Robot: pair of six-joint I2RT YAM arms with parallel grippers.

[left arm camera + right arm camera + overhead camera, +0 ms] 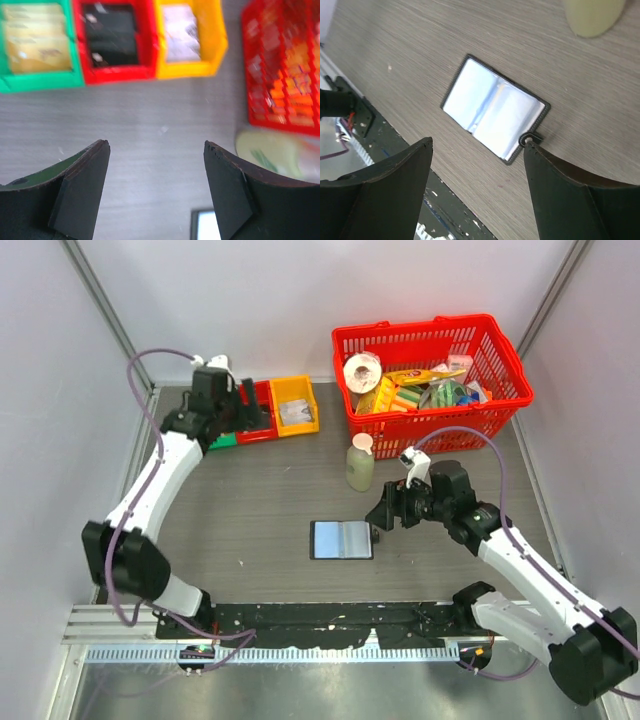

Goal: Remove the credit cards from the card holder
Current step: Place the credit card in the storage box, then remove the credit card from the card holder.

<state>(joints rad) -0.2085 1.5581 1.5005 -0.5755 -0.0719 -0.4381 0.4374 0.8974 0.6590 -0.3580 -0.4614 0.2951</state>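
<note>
The card holder (341, 539) lies opened flat on the table (260, 510), pale inner faces up, between the two arms. The right hand (477, 144) hovers at its right edge, fingers apart and empty. The left hand (156, 145), likewise spread and empty, hangs near the green tray (40, 81), where flat tan pieces (35, 45) lie. Whether a card sits in the pockets I cannot tell (glare hides them). Best to pin one flap, then slide any card out along its slot.

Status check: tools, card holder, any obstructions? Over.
Left tool open, empty, near coloured plastic trays. Right tool open beside flat black folding card holder, spread open, no cards showing. Pale green bottle stands clear.
</note>
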